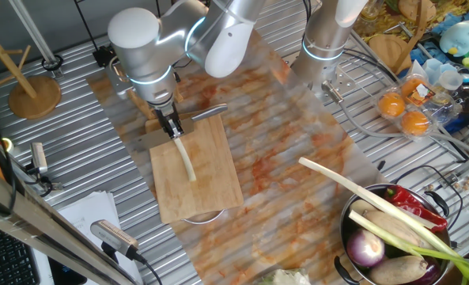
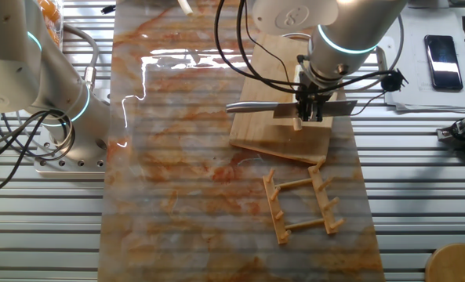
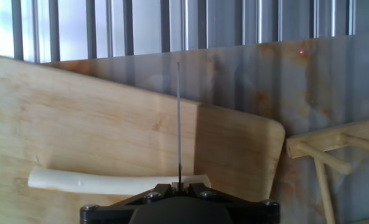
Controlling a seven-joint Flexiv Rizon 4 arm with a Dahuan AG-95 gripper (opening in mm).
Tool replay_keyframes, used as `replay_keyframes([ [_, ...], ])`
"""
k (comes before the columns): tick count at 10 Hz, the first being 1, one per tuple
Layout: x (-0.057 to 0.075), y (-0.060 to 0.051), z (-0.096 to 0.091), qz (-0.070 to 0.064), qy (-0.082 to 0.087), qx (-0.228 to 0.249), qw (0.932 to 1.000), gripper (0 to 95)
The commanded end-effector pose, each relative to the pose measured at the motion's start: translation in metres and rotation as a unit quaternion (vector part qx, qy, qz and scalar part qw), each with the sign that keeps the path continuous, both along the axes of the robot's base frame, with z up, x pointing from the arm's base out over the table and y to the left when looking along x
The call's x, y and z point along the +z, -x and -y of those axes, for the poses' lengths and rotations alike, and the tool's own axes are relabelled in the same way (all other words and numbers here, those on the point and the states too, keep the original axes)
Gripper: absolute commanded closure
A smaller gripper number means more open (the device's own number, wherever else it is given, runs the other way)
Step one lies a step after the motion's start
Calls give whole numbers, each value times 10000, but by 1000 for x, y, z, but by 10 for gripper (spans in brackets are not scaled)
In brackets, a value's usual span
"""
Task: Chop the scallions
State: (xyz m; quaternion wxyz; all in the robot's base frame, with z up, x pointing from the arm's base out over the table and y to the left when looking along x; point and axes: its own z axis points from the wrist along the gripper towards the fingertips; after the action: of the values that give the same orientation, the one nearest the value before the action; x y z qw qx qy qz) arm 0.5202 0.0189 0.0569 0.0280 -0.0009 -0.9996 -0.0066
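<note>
**On the cutting board: knife held over the scallion stalk**

On the wooden cutting board (image 1: 196,182), mid-counter, lies the scallion (image 1: 186,159): one thin, cream-white, slightly curved stalk, whole and uncut. It runs from just under the claw toward the board's middle.

Claw (image 1: 172,127) is clamped narrow on a knife (image 2: 287,108). From the other fixed view the blade lies roughly level, crossing the board's near part, handle to one side and blade to the other of the claw. Hand view shows the blade edge-on as a thin dark line rising from the claw, crossing the stalk close to its one end. Whether the edge touches the scallion, cannot tell; the angle is poor.

Board sits on a stained, orange-streaked mat (image 1: 289,150) over the ribbed metal counter (image 1: 76,150).

Just beside the board: a small wooden rack (image 2: 304,205), lying flat on the mat.

Well apart, at the counter corner: a metal bowl (image 1: 353,237) with a purple onion (image 1: 367,250), a red chilli (image 1: 414,205), and a long green-leafed stalk (image 1: 353,187) resting across its rim.
</note>
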Motion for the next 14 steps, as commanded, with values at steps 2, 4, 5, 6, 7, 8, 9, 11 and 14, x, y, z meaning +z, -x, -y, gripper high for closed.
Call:
replay_keyframes([
  [2,-4,2,3,21,-5,12,10000,950],
  [4,-8,1,3,75,-45,20,10000,950],
  [5,-11,0,4,94,-85,17,9999,950],
  [6,-15,0,4,103,-90,33,9999,950],
  [7,-15,0,4,104,-87,45,9999,950],
  [8,-15,0,4,106,-71,58,9999,950],
  [9,-15,0,4,105,-67,83,9999,950],
  [11,-16,-1,4,107,-61,78,9999,950],
  [14,-15,-1,4,132,-31,175,9998,950],
])
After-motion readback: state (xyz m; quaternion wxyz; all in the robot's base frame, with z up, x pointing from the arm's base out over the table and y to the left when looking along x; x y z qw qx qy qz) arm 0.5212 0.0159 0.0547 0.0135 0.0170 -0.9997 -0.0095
